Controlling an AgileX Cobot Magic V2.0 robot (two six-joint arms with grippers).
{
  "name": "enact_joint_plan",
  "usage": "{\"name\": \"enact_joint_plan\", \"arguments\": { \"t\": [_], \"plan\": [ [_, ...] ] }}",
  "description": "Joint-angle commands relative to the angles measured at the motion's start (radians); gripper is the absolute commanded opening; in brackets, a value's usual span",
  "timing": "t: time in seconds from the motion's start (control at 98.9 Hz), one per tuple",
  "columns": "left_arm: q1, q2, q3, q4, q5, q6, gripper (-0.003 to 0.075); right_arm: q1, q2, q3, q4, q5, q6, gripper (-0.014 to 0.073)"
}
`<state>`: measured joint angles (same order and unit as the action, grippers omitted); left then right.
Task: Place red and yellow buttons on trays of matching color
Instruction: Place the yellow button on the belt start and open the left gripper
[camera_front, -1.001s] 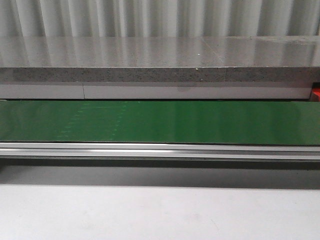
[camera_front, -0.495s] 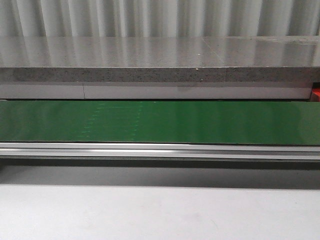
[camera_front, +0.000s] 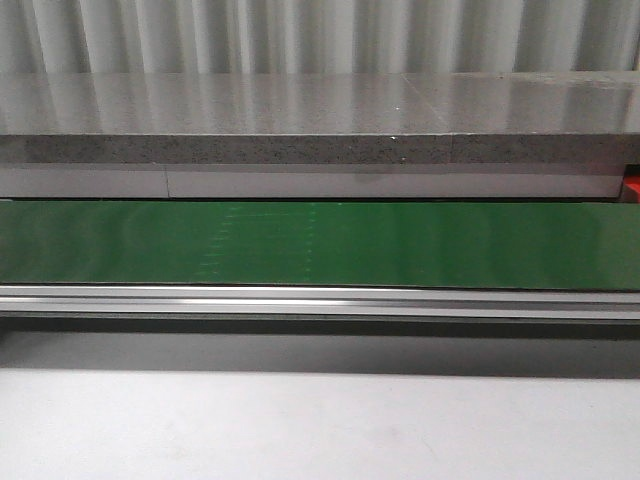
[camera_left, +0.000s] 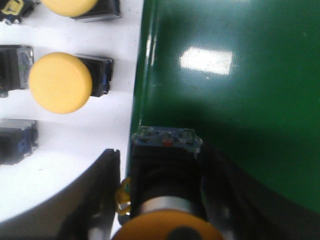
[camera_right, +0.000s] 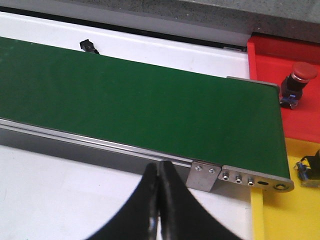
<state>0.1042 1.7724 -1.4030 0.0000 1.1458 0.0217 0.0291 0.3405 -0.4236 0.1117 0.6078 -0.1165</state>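
My left claw (camera_left: 165, 220) is clamped on a yellow button (camera_left: 167, 200), its black fingers (camera_left: 95, 200) pressed to both sides of the dark body, right above the edge where the green belt (camera_left: 230, 75) meets the white surface (camera_left: 125, 65). Most of the belt past that edge lies bare.

My right claw (camera_right: 159, 200) is closed on nothing, fingertips together, hanging over the white tabletop (camera_right: 60, 190) just short of the belt's metal side rail (camera_right: 100, 142). The belt ends at a metal end plate (camera_right: 250, 177), and beyond it sit the red tray (camera_right: 272, 55) and the yellow tray (camera_right: 290, 215), side by side.

The front view shows the belt (camera_front: 320, 245), its rail (camera_front: 320, 300) and a grey stone ledge (camera_front: 320, 120); neither claw appears there.

Count: on the white surface, 2 yellow buttons (camera_left: 60, 82) clearly, plus other dark bodies cut off at the frame edge. 1 red button (camera_right: 297, 82) stands on the red tray. 1 dark part (camera_right: 310, 167) lies on the yellow tray, its colour I cannot tell.
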Motion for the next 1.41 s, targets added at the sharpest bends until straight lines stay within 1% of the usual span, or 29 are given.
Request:
{"name": "enact_joint_plan", "arguments": {
  "t": [0.0,0.121,0.192,0.243,0.263,0.313,0.364,0.394,0.435,0.465,0.556,0.738,0.89,1.061,1.193,1.395],
  "plan": [
    [-0.013,-0.014,-0.038,-0.008,0.007,-0.002,0.0131,0.002,0.006,-0.026,0.003,-0.071,-0.003,-0.0067],
    [-0.015,0.015,-0.052,-0.022,0.016,-0.002,0.0137,0.002,0.006,-0.026,0.003,-0.071,-0.003,-0.0067],
    [-0.015,0.018,-0.052,-0.030,0.016,-0.002,0.0178,0.002,0.006,-0.026,0.003,-0.072,-0.003,-0.0067],
    [-0.015,0.018,-0.052,-0.037,0.011,-0.002,0.0239,0.002,0.006,-0.026,0.003,-0.073,-0.003,-0.0067],
    [-0.015,0.018,-0.054,-0.039,0.009,-0.002,0.0286,0.002,0.006,-0.026,0.003,-0.073,-0.003,-0.0067],
    [-0.015,0.018,-0.061,-0.047,0.004,0.000,0.0367,0.002,0.006,-0.026,0.003,-0.073,-0.003,-0.0067],
    [-0.015,0.018,-0.070,-0.059,0.004,0.000,0.0482,0.002,0.006,-0.026,0.003,-0.073,-0.003,-0.0067],
    [-0.015,0.018,-0.080,-0.065,0.004,0.000,0.0533,0.002,0.006,-0.026,0.003,-0.073,-0.003,-0.0067],
    [-0.015,0.018,-0.095,-0.077,0.004,0.000,0.0586,0.002,0.006,-0.026,0.003,-0.073,-0.003,-0.0067],
    [-0.015,0.018,-0.106,-0.091,0.002,0.000,0.0602,0.002,0.006,-0.026,0.003,-0.073,-0.003,-0.0067],
    [-0.020,0.016,-0.153,-0.124,0.000,0.000,0.0599,0.002,0.006,-0.026,0.003,-0.073,-0.003,-0.0067],
    [-0.028,-0.018,-0.242,-0.124,0.007,0.007,0.0599,0.002,0.006,-0.026,0.003,-0.073,-0.003,-0.0067],
    [0.007,-0.067,-0.274,-0.114,0.028,0.007,0.0581,0.002,0.006,-0.026,0.003,-0.073,-0.003,-0.0067],
    [0.100,-0.086,-0.274,-0.033,0.120,0.018,0.0581,0.002,0.006,-0.026,0.003,-0.074,-0.003,-0.0067],
    [0.199,-0.086,-0.254,-0.031,0.120,0.026,0.0581,0.002,0.006,-0.026,0.003,-0.074,-0.003,-0.0067],
    [0.348,-0.063,-0.168,-0.027,0.120,0.042,0.0581,0.002,0.006,-0.026,0.003,-0.074,-0.003,-0.0067]
  ]
}}
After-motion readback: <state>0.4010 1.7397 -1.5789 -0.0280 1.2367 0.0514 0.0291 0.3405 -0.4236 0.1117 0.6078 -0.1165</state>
